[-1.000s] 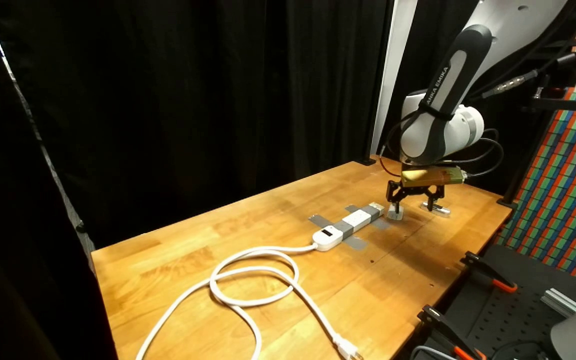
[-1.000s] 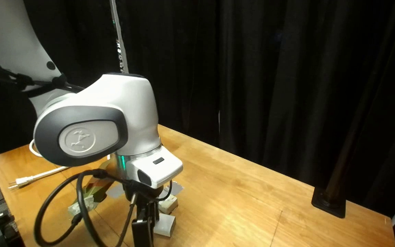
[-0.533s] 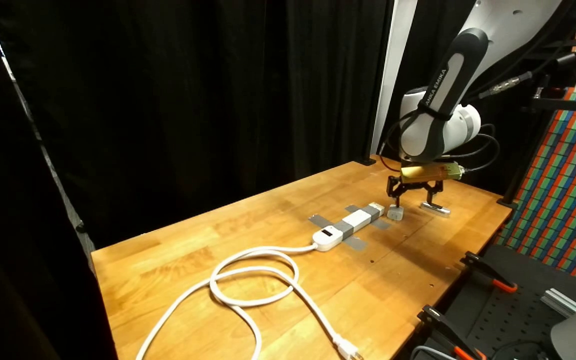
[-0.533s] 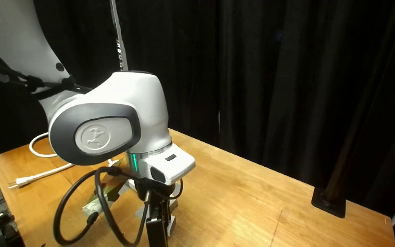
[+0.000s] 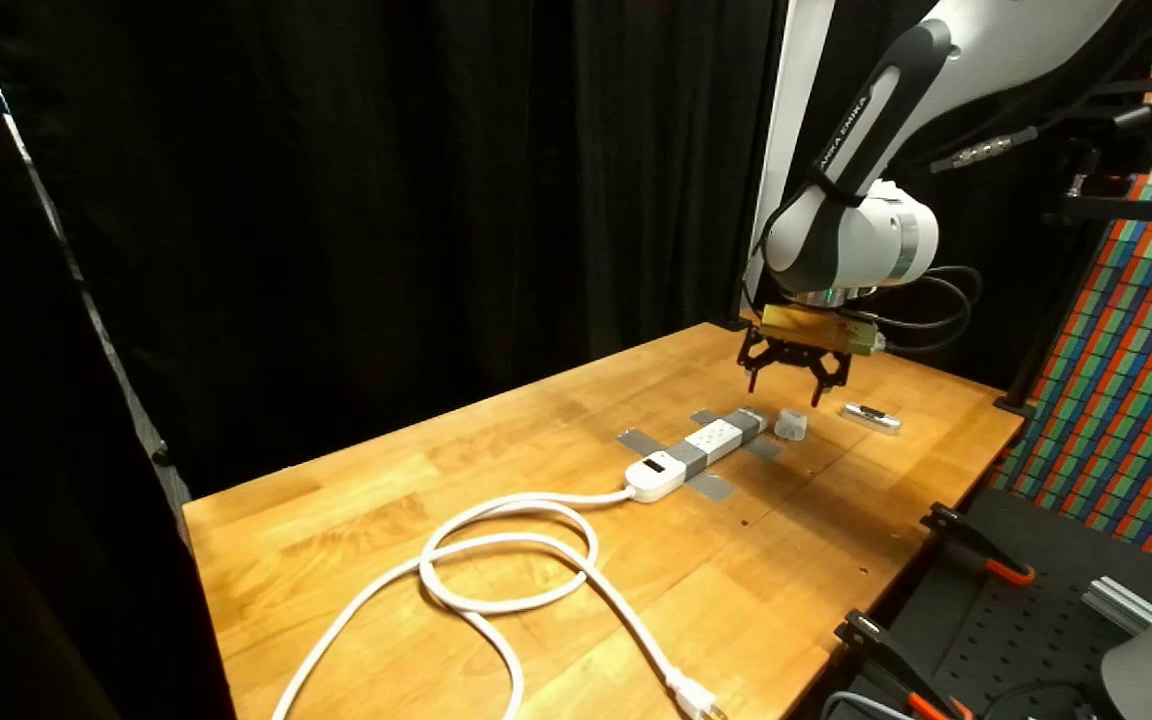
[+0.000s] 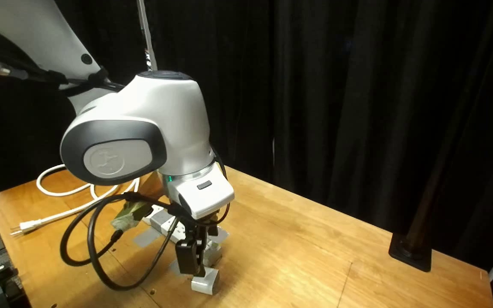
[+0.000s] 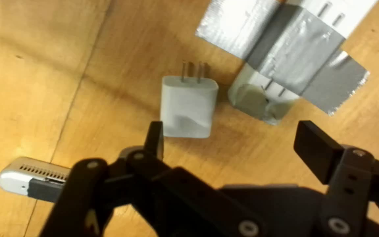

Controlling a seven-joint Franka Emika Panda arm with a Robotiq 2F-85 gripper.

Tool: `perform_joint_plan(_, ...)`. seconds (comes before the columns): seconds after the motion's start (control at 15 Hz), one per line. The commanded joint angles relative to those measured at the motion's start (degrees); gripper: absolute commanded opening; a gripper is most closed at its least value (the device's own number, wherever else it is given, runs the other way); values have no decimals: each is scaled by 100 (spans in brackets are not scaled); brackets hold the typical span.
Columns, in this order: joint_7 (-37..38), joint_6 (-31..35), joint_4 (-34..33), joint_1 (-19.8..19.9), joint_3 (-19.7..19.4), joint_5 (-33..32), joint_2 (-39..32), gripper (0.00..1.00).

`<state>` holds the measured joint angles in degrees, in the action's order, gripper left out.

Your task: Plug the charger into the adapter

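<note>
Against half a second earlier, the gripper [image 5: 784,393] had risen from the level of the charger [image 7: 189,105], shifted toward the adapter [image 5: 714,438] and turned slightly; it stood above the adapter's end farthest from the cable [image 5: 591,498]. Its two fingers [image 7: 319,153] were spread wide apart, one just overlapping the charger's edge in the wrist view. The charger had kept its position: it lay on the table [image 5: 356,520] just beside that same end of the adapter, not touching it. Its prongs [image 7: 183,71] pointed roughly toward the adapter's cable end. Its long axis, only slightly the longer, ran with the prongs and at a slant to the adapter's. A flat silver-and-dark object [image 7: 31,179], unmoved, lay farther from the adapter than the charger did.
</note>
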<state>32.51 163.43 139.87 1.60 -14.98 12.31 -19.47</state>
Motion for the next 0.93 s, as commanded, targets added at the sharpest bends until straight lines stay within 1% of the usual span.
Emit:
perform_joint_plan(0.0,171,921,3,118,117,484,-136,100)
perform_joint_plan(0.07,261,1007,-45,16,-27,421,-260,100)
perform_joint_plan(0.13,428,1156,-44,-183,-272,269,-416,100)
perform_joint_plan(0.33,721,873,-107,-731,-926,-163,-795,100)
perform_joint_plan(0.4,626,701,-136,-765,-950,-154,-858,100)
perform_joint_plan(0.47,673,653,-145,-890,-1055,-206,-947,100)
perform_joint_plan(0.53,598,566,-140,-894,-1009,-207,-961,100)
perform_joint_plan(0.6,579,596,-127,-926,-991,-194,-991,100)
perform_joint_plan(0.73,481,736,-89,-872,-809,-122,-987,100)
perform_joint_plan(0.87,439,947,-72,-858,-717,-95,-992,100)
